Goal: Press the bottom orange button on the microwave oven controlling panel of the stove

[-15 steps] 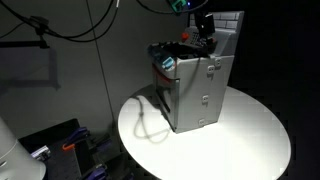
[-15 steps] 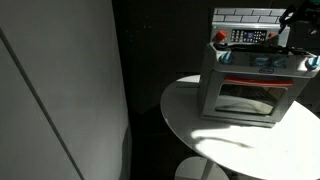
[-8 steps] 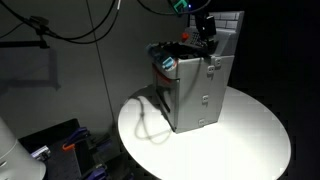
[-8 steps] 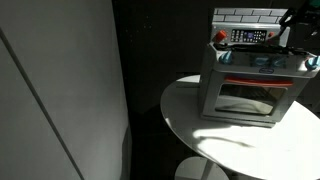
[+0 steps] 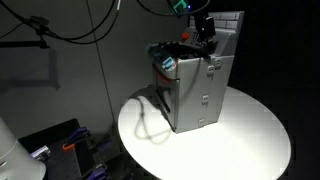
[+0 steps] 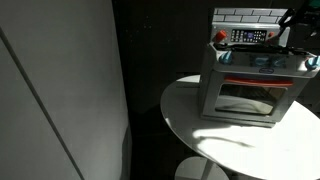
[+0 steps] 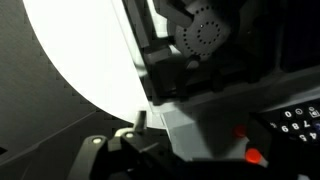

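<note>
The grey toy stove (image 5: 195, 90) stands on the round white table (image 5: 250, 140) and also shows in the exterior view from its front (image 6: 250, 85). Its small dark control panel (image 6: 248, 37) sits on the white brick back wall. My gripper (image 5: 205, 30) hangs over the stove top next to that wall, at the frame's right edge in an exterior view (image 6: 296, 20). In the wrist view the panel (image 7: 290, 130) is at the lower right with two orange buttons; the lower one (image 7: 255, 157) glows close to my dark gripper (image 7: 198, 130). The jaws are too dark to read.
Blue-white knobs sit on the stove's front edge. Black cables (image 5: 60, 25) hang at the back. A dark wall panel (image 6: 60, 90) stands beside the table. The table edge (image 7: 90, 90) runs close to the stove.
</note>
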Available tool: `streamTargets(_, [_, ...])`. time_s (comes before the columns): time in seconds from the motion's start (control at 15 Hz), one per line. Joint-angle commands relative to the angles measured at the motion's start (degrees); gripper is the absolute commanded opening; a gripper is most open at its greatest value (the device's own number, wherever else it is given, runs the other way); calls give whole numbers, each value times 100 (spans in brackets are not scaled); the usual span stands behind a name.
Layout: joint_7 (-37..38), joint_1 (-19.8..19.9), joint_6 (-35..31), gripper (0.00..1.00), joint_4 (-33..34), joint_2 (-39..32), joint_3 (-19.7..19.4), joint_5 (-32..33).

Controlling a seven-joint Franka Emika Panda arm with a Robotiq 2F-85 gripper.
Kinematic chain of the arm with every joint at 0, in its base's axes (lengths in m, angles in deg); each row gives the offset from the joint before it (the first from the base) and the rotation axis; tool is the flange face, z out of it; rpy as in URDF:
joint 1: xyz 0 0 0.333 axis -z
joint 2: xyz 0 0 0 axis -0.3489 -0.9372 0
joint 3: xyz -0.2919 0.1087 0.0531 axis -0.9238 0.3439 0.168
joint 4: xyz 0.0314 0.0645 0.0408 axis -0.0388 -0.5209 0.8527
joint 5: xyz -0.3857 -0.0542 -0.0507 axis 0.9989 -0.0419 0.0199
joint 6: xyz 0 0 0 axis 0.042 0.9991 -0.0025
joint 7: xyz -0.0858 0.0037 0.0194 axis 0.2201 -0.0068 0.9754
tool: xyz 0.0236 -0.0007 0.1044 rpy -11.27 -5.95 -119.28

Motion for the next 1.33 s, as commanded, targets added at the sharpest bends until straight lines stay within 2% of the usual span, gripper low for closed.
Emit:
streamTargets(0.0, [-9, -35, 7, 100, 85, -90, -64, -15])
streamTargets(1.27, [130, -104, -297, 100, 244, -392, -120, 43])
